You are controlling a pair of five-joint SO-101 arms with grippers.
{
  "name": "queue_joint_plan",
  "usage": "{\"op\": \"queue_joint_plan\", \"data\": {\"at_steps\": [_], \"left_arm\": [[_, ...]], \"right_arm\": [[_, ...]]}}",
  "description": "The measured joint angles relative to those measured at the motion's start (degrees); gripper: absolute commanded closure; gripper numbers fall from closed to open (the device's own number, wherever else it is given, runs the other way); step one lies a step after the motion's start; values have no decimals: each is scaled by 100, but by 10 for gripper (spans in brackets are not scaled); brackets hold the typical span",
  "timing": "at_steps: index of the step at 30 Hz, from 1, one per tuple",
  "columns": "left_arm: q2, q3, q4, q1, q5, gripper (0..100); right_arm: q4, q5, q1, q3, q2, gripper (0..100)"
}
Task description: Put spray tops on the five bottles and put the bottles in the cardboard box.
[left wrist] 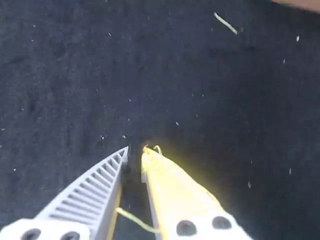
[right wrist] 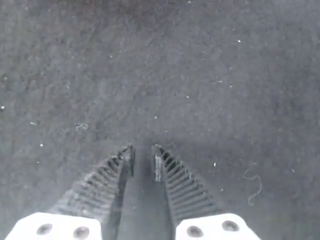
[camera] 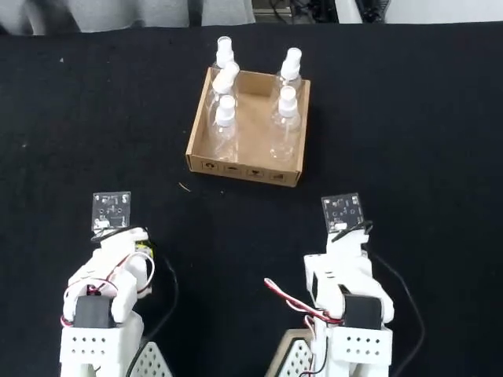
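Five capped bottles [camera: 225,126] stood in the upper-centre cardboard box [camera: 244,169], so the near-closed, empty left pincer [left wrist: 134,149] and right pincer [right wrist: 144,147] probably needed only to rest clear.

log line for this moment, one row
bottles: five, spray tops on, in cardboard box | left gripper: shut, empty, above table | right gripper: shut, empty, above table

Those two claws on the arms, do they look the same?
The left claw has one yellow finger and one grey; the right claw's two are both dark grey. The left claw's yellow finger looks smooth; the right claw's are ribbed. Both are shut, empty, above black cloth.
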Motion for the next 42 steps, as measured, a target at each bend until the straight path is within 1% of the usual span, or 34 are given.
{"op": "queue_joint_plan", "data": {"at_steps": [7, 42], "left_arm": [[0, 0, 396, 0, -53, 965], [0, 0, 404, 0, -53, 964]], "right_arm": [[18, -132, 0, 0, 0, 987], [18, -132, 0, 0, 0, 987]]}}
